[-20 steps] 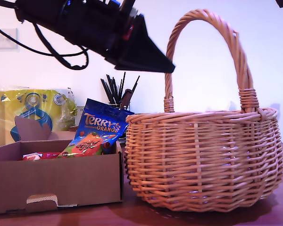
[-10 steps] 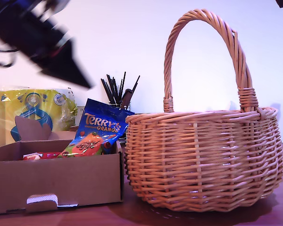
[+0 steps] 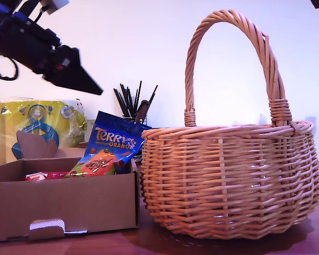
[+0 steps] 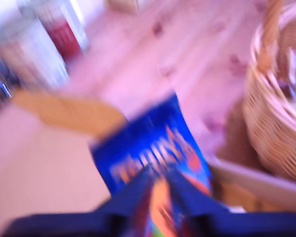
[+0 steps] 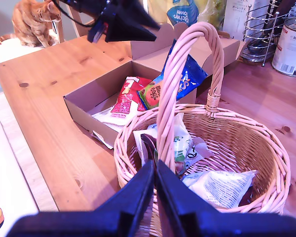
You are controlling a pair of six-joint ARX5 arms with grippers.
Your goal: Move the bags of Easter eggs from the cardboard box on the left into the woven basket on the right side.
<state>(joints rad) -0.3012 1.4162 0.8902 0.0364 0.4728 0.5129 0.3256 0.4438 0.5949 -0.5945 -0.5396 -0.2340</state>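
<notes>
The cardboard box point(image 3: 69, 204) sits at the exterior view's left. The blue Terry's Orange bag point(image 3: 112, 146) leans upright in it, with a red bag point(image 3: 48, 175) lying beside it. My first gripper point(image 3: 95, 89) hangs high above the box, open and holding nothing. Its blurred wrist view looks down on the blue bag point(image 4: 153, 148). The woven basket point(image 3: 228, 180) stands to the exterior view's right. My second gripper point(image 5: 154, 170) is shut above the basket rim point(image 5: 266, 148), beside the handle. Inside lie a pale green bag point(image 5: 180, 138) and a white bag point(image 5: 219, 185).
A yellow plastic-wrapped pack point(image 3: 37, 125) stands behind the box, and a holder of black utensils point(image 3: 133, 103) behind the basket. In the second wrist view a ginger cat point(image 5: 34, 17) sits by the table's far edge, with a tin point(image 5: 291, 47) and wire rack point(image 5: 264, 29) at the view's right.
My first arm swung from beside the basket handle toward the exterior view's left and now hangs over the box. The bags and the basket have not moved.
</notes>
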